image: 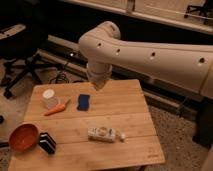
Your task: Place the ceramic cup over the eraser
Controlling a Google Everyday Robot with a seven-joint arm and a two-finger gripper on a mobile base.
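Ceramic cup (50, 98) upright near far left corner of wooden counter (135, 145), well apart from eraser. White arm (150, 52) reaching in from right; claw (98, 82) closed, above far edge. Orange bowl (23, 137) at near left corner. White bottle (101, 134) near middle. Carrot (56, 109) just beside cup. Blue pad (83, 102) beyond carrot. Eraser (47, 142) just beside bowl.

A wooden slatted table (135, 145) carries everything. Toward its far left corner stands the white cup (50, 98), with a carrot (56, 109) lying just beside it and a flat blue pad (83, 102) near that. At the near left sit an orange bowl (23, 137) and, just beside it, the striped black eraser (47, 142). A white bottle (101, 133) lies near the middle. The gripper (98, 86), closed, hangs above the far edge.
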